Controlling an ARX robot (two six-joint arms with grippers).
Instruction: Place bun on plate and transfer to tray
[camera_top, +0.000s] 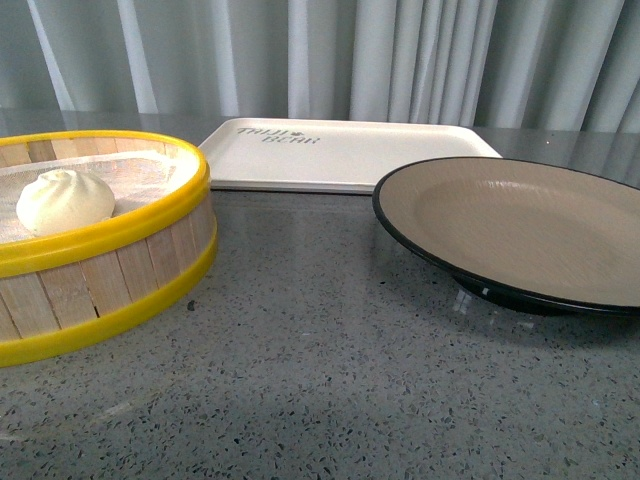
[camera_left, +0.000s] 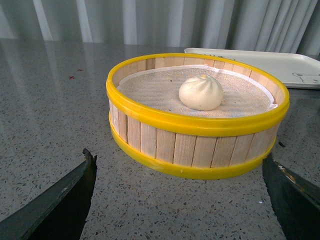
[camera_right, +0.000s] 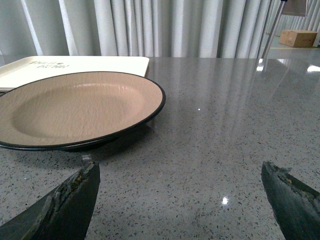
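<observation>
The off-white pleated bun lies in a yellow-rimmed wooden steamer basket at the left; it also shows in the left wrist view. The tan plate with a black rim stands at the right, empty, and shows in the right wrist view. The cream tray lies behind, between them, empty. My left gripper is open, low over the table just in front of the basket. My right gripper is open, over bare table beside the plate. Neither gripper shows in the front view.
The steamer basket has a white cloth liner under the bun. The grey speckled table runs to pale curtains at the back. A cardboard box stands far off in the right wrist view.
</observation>
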